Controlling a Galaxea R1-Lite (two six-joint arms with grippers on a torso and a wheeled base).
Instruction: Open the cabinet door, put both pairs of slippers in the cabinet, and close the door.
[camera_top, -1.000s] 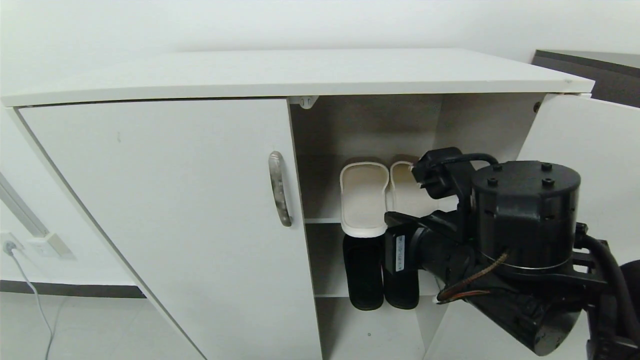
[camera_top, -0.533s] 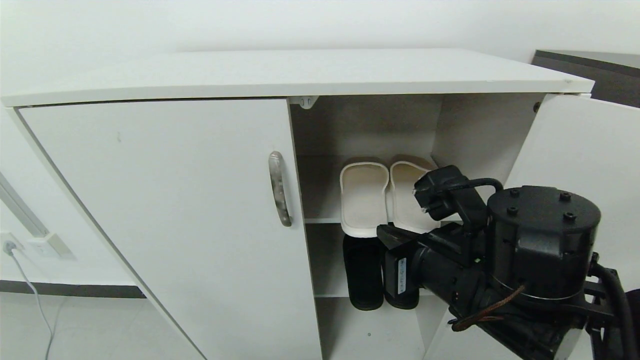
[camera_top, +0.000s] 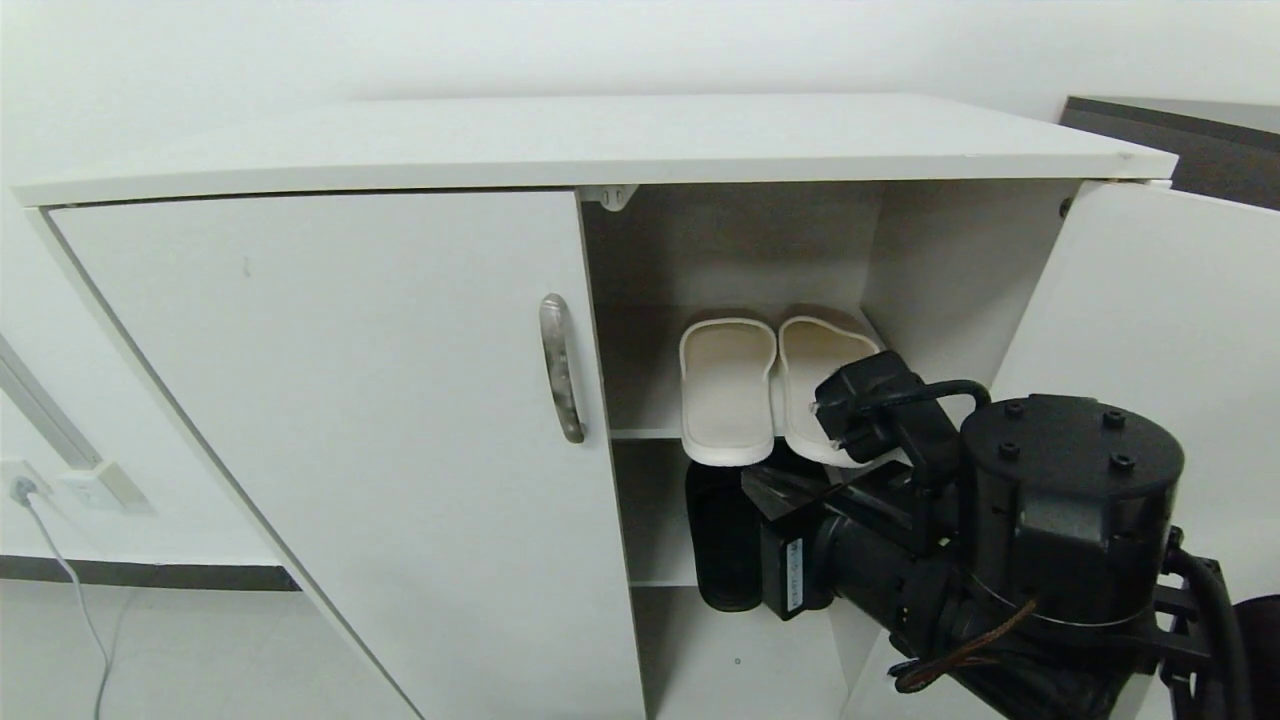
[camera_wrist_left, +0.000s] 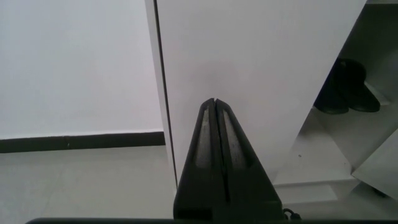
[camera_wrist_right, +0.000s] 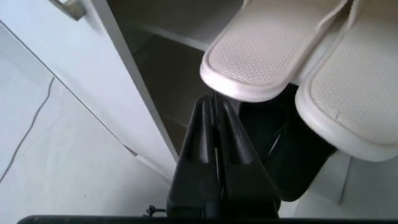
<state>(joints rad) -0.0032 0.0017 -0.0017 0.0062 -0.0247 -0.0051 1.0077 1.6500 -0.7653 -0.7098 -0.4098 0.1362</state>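
The white cabinet (camera_top: 600, 140) has its left door (camera_top: 350, 420) closed and its right door (camera_top: 1150, 330) swung open. A pair of white slippers (camera_top: 770, 385) lies on the upper shelf, heels jutting over the edge. Below them a pair of black slippers (camera_top: 725, 545) rests on the middle shelf. My right arm (camera_top: 1060, 500) hangs in front of the opening, low and to the right. My right gripper (camera_wrist_right: 214, 102) is shut and holds nothing, just outside the shelves beneath the white slippers (camera_wrist_right: 273, 56) and before the black slippers (camera_wrist_right: 292, 143). My left gripper (camera_wrist_left: 214, 102) is shut, facing the closed door (camera_wrist_left: 249, 62).
A metal handle (camera_top: 560, 370) sits on the closed door's right edge. The bottom compartment (camera_top: 740, 660) is bare. A wall socket with a cable (camera_top: 20, 490) is at the lower left above the floor. A dark desk (camera_top: 1200, 130) stands behind the cabinet at the right.
My right arm has drawn back and down from the upper shelf, uncovering the right white slipper. The head camera has shifted slightly.
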